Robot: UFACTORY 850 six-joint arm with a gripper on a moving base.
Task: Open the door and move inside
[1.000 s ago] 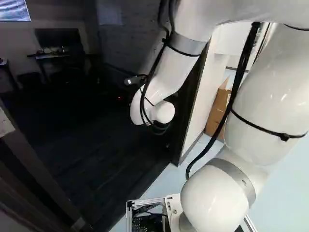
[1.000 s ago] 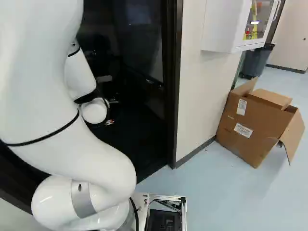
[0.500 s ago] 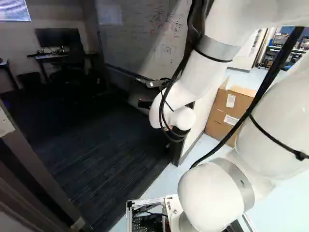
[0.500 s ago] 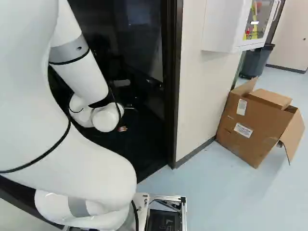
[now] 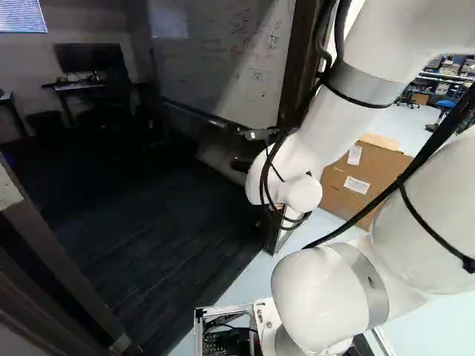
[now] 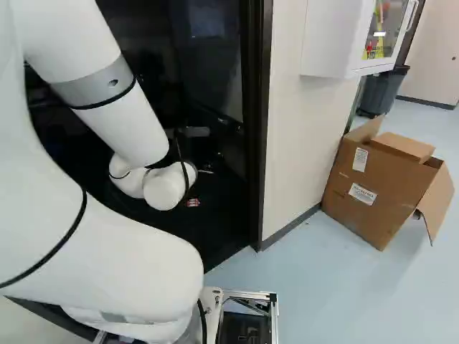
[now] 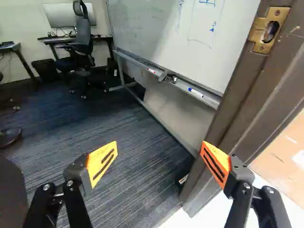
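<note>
The doorway stands open onto a dark-carpeted room; its brown frame (image 7: 237,118) with a brass strike plate (image 7: 271,29) rises beside one finger in the wrist view. At the left of the left base view is a brown upright (image 5: 56,259) with a metal plate; I cannot tell whether it is door or frame. The gripper (image 5: 241,165) is mostly hidden behind the arm's wrist there. In the wrist view the gripper (image 7: 159,151) is open, nothing between its orange pads, one finger overlapping the frame, contact unclear. No door handle shows.
Inside are a whiteboard (image 7: 190,42) along the frame's side, an office chair (image 7: 83,38) and a desk (image 5: 78,86). Outside, right of the doorway, a cardboard box (image 6: 373,190) leans by the wall (image 6: 297,143) under a white cabinet (image 6: 337,39).
My arm's wrist has swung rightward in both base views, uncovering more of the whiteboard in the left one. The left base view has brightened. The base has not moved.
</note>
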